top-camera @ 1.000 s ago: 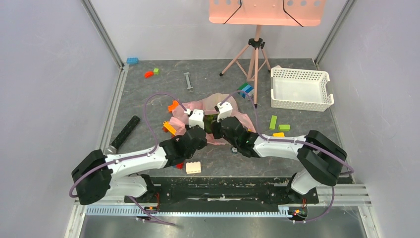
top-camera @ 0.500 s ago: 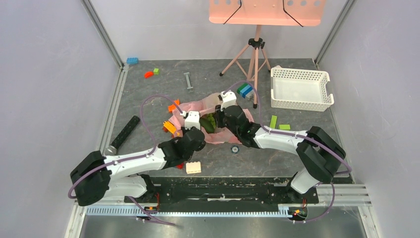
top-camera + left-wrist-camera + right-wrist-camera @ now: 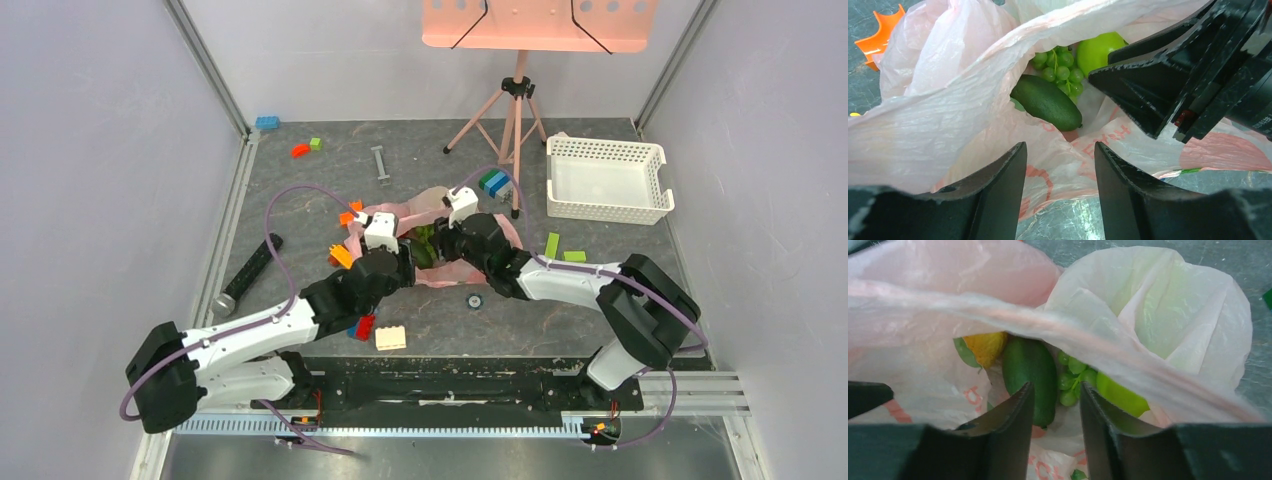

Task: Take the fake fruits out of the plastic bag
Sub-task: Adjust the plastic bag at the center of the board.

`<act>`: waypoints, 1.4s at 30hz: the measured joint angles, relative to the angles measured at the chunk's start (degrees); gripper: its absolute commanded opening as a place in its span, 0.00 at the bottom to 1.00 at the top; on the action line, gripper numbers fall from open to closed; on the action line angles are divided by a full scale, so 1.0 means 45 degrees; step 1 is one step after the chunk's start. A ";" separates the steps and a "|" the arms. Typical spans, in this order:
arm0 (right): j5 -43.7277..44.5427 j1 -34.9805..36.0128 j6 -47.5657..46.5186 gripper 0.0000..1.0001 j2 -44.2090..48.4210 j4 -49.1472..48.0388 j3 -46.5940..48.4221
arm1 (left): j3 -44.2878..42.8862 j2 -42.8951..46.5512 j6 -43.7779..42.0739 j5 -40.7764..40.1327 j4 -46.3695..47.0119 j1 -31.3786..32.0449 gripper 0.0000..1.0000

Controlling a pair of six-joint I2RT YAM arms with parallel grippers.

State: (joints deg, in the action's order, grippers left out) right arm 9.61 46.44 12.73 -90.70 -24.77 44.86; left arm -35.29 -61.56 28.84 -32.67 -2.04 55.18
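The pink plastic bag lies crumpled mid-table with its mouth gaping. Inside are fake fruits: a dark green avocado, green grapes and a light green fruit. The right wrist view shows the avocado, grapes, a yellow lemon and the light green fruit. My left gripper is open at the bag's near lip, holding nothing. My right gripper is open too, its fingers just short of the avocado and grapes. The two grippers face each other across the opening.
A white lattice basket stands at the back right, with a pink tripod left of it. Coloured building blocks lie scattered around the bag, among them an orange one. A black bar lies on the left.
Both grippers have opened from shut and let go of the bag's plastic. The left arm has risen a little, staying over the bag.
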 measured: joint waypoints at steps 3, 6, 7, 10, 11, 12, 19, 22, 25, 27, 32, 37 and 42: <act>-0.0505 -0.0257 0.0199 0.28 -0.0039 0.0015 0.0092 | 0.0005 0.0024 -0.0005 0.0112 0.0126 -0.0170 0.49; -0.0840 -0.0359 0.0238 0.26 -0.0335 0.0146 0.0563 | 0.0107 0.0019 0.0000 0.0311 0.0758 -0.0311 0.42; -0.0860 -0.0355 0.0262 0.26 -0.0418 0.0155 0.0675 | 0.0219 0.0015 -0.0005 0.0345 0.1117 -0.0335 0.40; -0.0758 -0.0345 0.0311 0.28 -0.0476 0.0243 0.0748 | 0.0699 -0.0102 -0.0058 0.0398 0.2331 -0.0408 0.40; -0.0699 -0.0345 0.0321 0.30 -0.0476 0.0291 0.0748 | 0.0889 -0.0219 -0.0117 0.0398 0.2832 -0.0447 0.40; -0.0573 -0.0345 0.0345 0.32 -0.0476 0.0369 0.0748 | 0.1049 -0.0384 -0.0238 0.0393 0.3279 -0.0491 0.40; 0.0403 -0.0345 0.0301 0.39 -0.0476 0.0719 0.0787 | 0.1161 -0.2152 -0.1015 0.0738 0.5236 -0.0627 0.41; 0.0792 -0.0350 0.0005 0.40 -0.0476 0.1268 0.1020 | 0.0544 -0.3050 -0.1200 0.0981 0.4998 -0.0665 0.41; 0.0986 -0.0364 -0.0277 0.40 -0.0452 0.1588 0.1243 | -0.0612 -0.3429 -0.1515 0.1311 0.4109 -0.0685 0.42; 0.1044 -0.0393 -0.0432 0.40 -0.0335 0.1744 0.1302 | -0.1316 -0.3400 -0.1651 0.1399 0.3954 -0.0685 0.42; 0.1015 -0.0525 -0.0559 0.41 -0.0165 0.2079 0.1384 | -0.1540 -0.3308 -0.1749 0.1277 0.4167 -0.0743 0.42; 0.0996 -0.0549 -0.0772 0.42 -0.0238 0.2618 0.1758 | -0.0845 -0.3857 -0.1753 0.1219 0.4818 -0.0952 0.40; 0.1117 -0.0549 -0.1039 0.43 -0.0481 0.2778 0.1957 | -0.0617 -0.4673 -0.1739 0.1428 0.4935 -0.1103 0.37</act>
State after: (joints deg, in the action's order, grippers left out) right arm 14.63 43.97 8.05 -92.86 -12.27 53.67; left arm -38.06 -82.59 21.02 -26.24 20.16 50.22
